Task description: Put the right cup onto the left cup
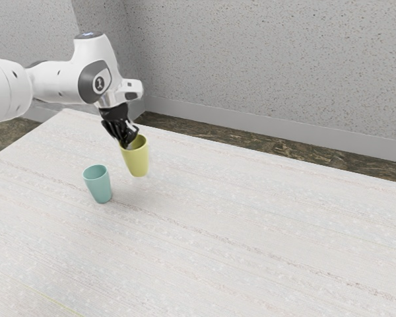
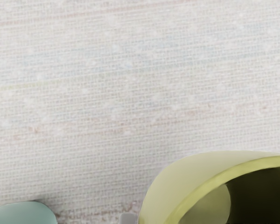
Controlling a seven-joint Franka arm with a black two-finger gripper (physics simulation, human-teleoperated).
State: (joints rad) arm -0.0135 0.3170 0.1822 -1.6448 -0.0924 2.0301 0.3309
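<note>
Yellow cup [image 2: 177, 186] w/ rim at pincer [image 1: 127, 140]; opening & hold: can't tell. Teal cup [image 1: 99, 186] nr., lower than pincer.

Arm [image 1: 53, 81], one, white, entering from the exterior view's left. Gripper [image 1: 127, 139], black, at the yellow cup's [image 1: 139, 162] rim. Teal cup [image 1: 100, 187], one, mouth up, standing on the pale table [image 1: 251, 231], near the yellow cup, apart from it. Wall [image 1: 264, 59], speckled grey. Skirting [image 1: 264, 124], pale. Floor [image 1: 264, 140], dark, mottled.
</note>
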